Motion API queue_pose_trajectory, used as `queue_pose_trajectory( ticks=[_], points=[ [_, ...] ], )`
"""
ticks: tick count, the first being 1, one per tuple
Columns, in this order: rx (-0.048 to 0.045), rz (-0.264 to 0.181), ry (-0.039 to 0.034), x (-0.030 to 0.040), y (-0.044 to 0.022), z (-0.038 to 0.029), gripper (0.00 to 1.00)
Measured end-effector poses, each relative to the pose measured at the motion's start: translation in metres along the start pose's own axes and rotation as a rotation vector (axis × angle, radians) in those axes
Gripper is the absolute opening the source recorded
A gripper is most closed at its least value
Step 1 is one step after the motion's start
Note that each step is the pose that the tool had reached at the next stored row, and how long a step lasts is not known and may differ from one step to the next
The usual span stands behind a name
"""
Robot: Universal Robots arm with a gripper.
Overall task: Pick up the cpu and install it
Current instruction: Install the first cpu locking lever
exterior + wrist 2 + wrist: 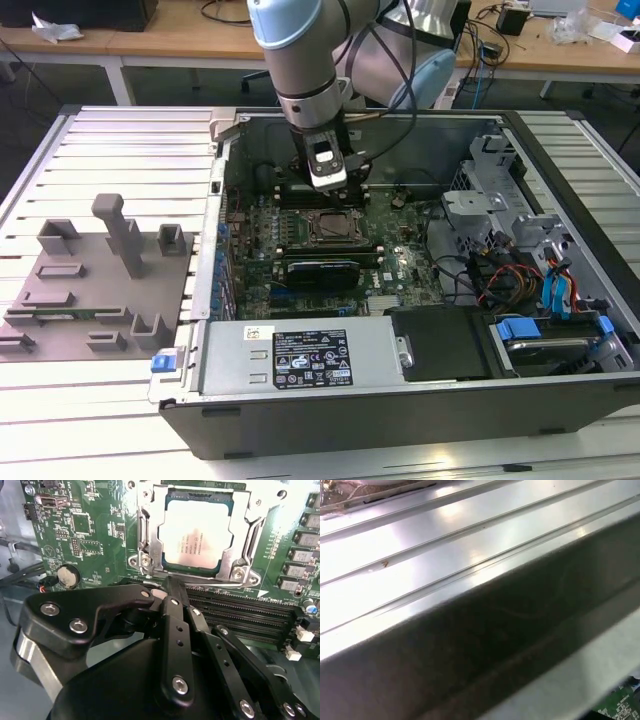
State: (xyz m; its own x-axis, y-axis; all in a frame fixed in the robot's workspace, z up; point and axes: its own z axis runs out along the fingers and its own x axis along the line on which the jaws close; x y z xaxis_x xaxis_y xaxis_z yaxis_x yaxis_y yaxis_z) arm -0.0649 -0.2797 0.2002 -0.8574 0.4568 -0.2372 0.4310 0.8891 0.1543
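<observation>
The cpu (pixel 196 534) sits flat in the motherboard socket (pixel 150 562), silvery top up, metal retention frame round it on all sides. In the exterior view the cpu (pixel 331 228) is a pale square mid-board, inside the open PC case (pixel 400 420).

The hand (pixel 172 587) is off the chip: its black fingers (pixel 175 625) are pressed together, tips over the edge of the socket frame next to the RAM slots (pixel 240 617), nothing pinched between them. In the exterior view the hand (pixel 330 185) hangs just behind the socket, pointing down from the arm (pixel 300 60).

Print: there are faint lines of text on the cpu lid, too small to make out. Black label (pixel 310 358) on the PSU cover has rows of text & cert marks, not legible either.

Coin cell (pixel 67 576) sits on the green board near the hand's knuckle. Grey fixture plate (pixel 90 290) with upright blocks lies on the ribbed metal desk (pixel 100 410), at the exterior view's left of the case, well apart from the hand. The first wrist view is prob. the case wall (pixel 495 645) and desk ribs, blurred.
</observation>
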Motion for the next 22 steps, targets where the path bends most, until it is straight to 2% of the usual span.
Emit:
queue_pose_trajectory(
  ticks=[9, 15, 22],
  points=[
    [0.0045, 0.018, -0.0039, 0.0055, 0.0015, 0.0002, 0.11],
    [0.0083, 0.023, -0.0074, 0.0068, 0.0006, 0.0052, 0.11],
    [0.0085, 0.023, -0.0085, 0.0064, 0.001, 0.0041, 0.11]
  ],
)
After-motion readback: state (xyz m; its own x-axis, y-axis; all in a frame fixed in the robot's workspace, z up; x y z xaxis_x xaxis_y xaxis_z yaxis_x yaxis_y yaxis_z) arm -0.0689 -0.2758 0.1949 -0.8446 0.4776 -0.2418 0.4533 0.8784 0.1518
